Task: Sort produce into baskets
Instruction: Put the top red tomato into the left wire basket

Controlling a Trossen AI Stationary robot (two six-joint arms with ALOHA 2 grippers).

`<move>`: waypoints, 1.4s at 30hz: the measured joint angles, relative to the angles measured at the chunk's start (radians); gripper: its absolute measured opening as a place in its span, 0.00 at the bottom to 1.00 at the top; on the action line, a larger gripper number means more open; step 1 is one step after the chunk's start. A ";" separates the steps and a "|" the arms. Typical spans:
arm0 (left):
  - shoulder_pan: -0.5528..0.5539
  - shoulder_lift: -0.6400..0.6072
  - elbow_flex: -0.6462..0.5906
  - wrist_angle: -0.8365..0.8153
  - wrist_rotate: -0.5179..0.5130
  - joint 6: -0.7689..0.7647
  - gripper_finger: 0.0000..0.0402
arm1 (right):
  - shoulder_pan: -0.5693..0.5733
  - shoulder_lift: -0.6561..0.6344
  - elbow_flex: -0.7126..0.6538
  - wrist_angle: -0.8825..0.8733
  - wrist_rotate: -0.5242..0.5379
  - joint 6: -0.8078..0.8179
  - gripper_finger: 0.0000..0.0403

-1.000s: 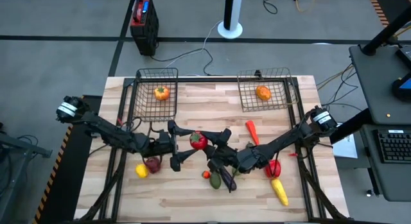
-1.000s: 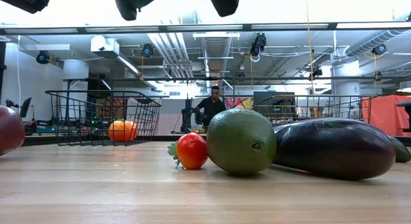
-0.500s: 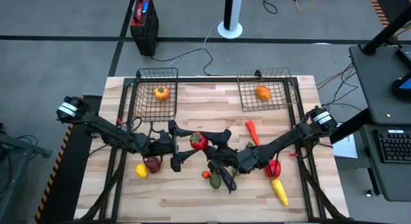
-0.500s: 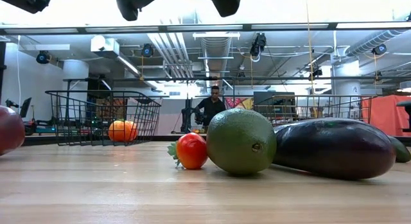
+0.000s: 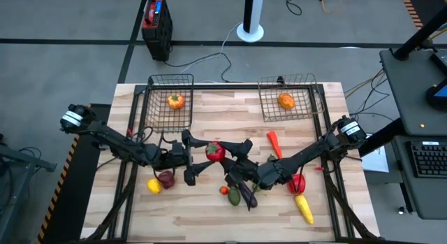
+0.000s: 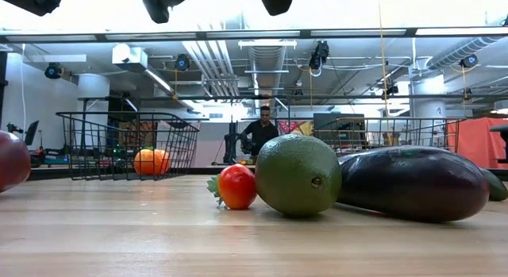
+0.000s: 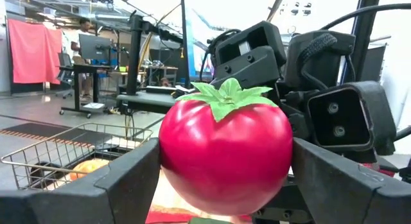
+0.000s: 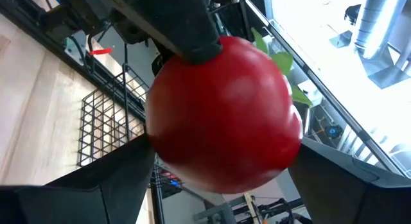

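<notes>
Hardly shifting since a second ago: lifting the big red tomato (image 5: pixel 215 152) only a touch nearer the baskets, above the middle of the wooden table (image 5: pixel 209 219).

Well off to the tomato's left and nearer the table's front edge, seeing a yellow lemon (image 5: pixel 154 186) and a dark red apple (image 5: pixel 166 178) lying just beside each other. Farther back on the tomato's left, finding the left basket (image 5: pixel 183 82) holding an orange pepper (image 5: pixel 175 101).

Reaching in from the tomato's left with the left gripper (image 5: pixel 204 156), pressing both fingers (image 7: pixel 122 185) against the tomato's sides. Meeting the tomato from its right with the right gripper (image 5: pixel 230 161); not being able to tell whether gripping or merely bracketing.

In front of the tomato, noting a small tomato (image 6: pixel 238 186), a green round fruit (image 6: pixel 298 174) and a purple eggplant (image 6: pixel 413 182) lying close together.

To the tomato's right, spotting a carrot (image 5: pixel 274 142), and farther back the right basket (image 5: pixel 307 82) with an orange (image 5: pixel 286 100) inside. Farther right and nearer the front, finding a red pepper (image 5: pixel 297 182) and yellow corn (image 5: pixel 304 207).
</notes>
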 joint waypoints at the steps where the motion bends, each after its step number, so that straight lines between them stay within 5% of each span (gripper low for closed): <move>1: 0.000 -0.002 -0.001 0.000 0.000 0.000 0.77 | 0.000 0.000 0.003 -0.001 0.001 0.000 0.81; 17: -0.001 -0.063 -0.014 -0.007 -0.056 0.046 0.77 | 0.000 -0.002 0.020 0.001 0.085 -0.007 0.80; 28: 0.000 -0.207 -0.014 -0.180 -0.221 0.097 0.77 | -0.002 -0.004 0.020 0.008 0.105 0.000 0.80; 34: 0.016 -0.376 0.009 -0.516 -0.362 0.033 0.77 | -0.014 -0.006 0.020 0.009 0.112 0.000 0.78; 42: 0.182 -0.513 0.239 -1.388 -0.343 -0.360 0.77 | -0.049 -0.006 0.020 0.008 0.111 -0.001 0.77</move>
